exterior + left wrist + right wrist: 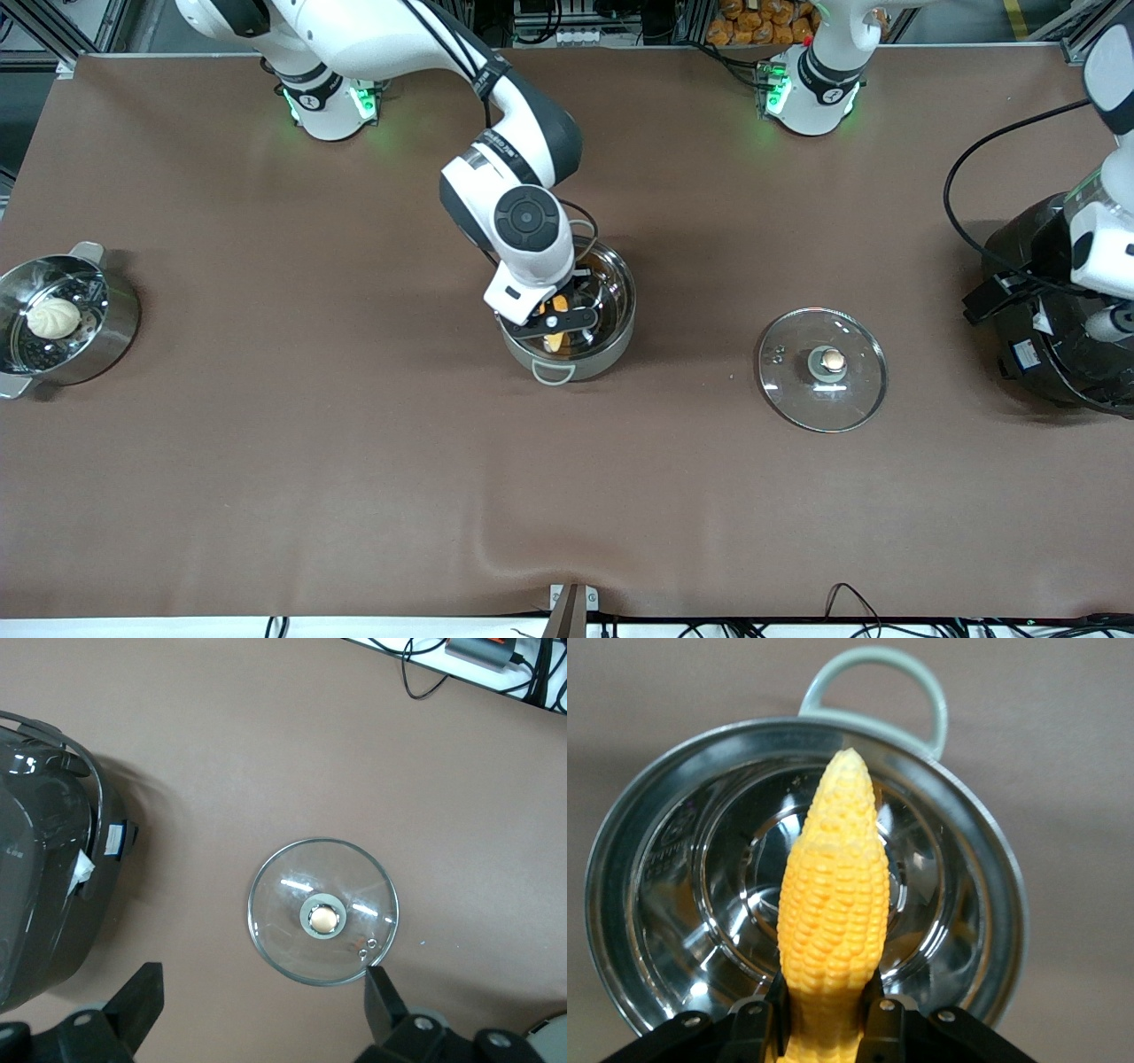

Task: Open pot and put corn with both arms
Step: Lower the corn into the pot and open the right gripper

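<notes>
At frame centre, the corn (pixel 833 904) is held clamped in the right gripper (pixel 556 326) directly over the open pot (pixel 611 341), roughly level; the left gripper (pixel 257 1010) is parked unclenched above the lid (pixel 322 910)

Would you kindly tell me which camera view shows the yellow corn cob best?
The right wrist view: the yellow tapered corn cob fills the frame, held by the right end effector over the open shiny steel pot. The front view shows only a sliver; the left wrist view shows none.

The brown-covered desk (pixel 354 478) carries the open pot (pixel 611 341) at frame centre, its glass lid (pixel 822 369) lower right of it, a steamer pan (pixel 66 323) at the left edge and a black rice cooker (pixel 1059 354) at the right edge.
</notes>
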`<state>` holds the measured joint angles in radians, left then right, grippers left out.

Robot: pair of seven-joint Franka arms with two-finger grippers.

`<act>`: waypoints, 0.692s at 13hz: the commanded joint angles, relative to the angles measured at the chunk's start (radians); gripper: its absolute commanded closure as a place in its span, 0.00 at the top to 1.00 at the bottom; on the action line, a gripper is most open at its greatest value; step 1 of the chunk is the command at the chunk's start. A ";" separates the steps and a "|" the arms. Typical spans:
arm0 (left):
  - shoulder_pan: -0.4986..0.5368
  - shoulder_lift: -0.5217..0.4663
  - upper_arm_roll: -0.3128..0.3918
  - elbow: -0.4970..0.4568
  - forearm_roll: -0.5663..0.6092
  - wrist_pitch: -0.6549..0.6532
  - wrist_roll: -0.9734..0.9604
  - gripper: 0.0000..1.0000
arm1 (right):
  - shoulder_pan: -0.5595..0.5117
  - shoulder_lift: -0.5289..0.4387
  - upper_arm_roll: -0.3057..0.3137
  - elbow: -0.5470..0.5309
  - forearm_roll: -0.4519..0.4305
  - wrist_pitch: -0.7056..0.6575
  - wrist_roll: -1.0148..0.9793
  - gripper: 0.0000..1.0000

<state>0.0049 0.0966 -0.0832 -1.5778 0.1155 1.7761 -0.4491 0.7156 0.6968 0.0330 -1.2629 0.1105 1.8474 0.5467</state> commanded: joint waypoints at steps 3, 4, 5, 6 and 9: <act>0.030 -0.020 -0.007 0.021 -0.004 -0.060 0.104 1.00 | 0.034 0.049 -0.010 0.040 -0.023 0.002 0.002 0.00; 0.030 -0.021 -0.007 0.024 -0.025 -0.070 0.121 1.00 | 0.039 0.052 -0.010 0.040 -0.026 0.016 0.002 0.00; 0.040 -0.021 -0.009 0.025 -0.071 -0.086 0.121 1.00 | 0.039 0.056 -0.010 0.039 -0.041 0.032 0.002 0.35; 0.047 -0.023 -0.009 0.041 -0.094 -0.102 0.121 1.00 | 0.051 0.061 -0.010 0.036 -0.067 0.036 0.010 0.99; 0.047 -0.031 -0.016 0.053 -0.096 -0.133 0.124 1.00 | 0.038 0.024 -0.015 0.040 -0.065 0.027 0.013 1.00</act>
<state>0.0379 0.0826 -0.0841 -1.5362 0.0419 1.6738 -0.3520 0.7536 0.7374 0.0301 -1.2520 0.0563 1.8930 0.5470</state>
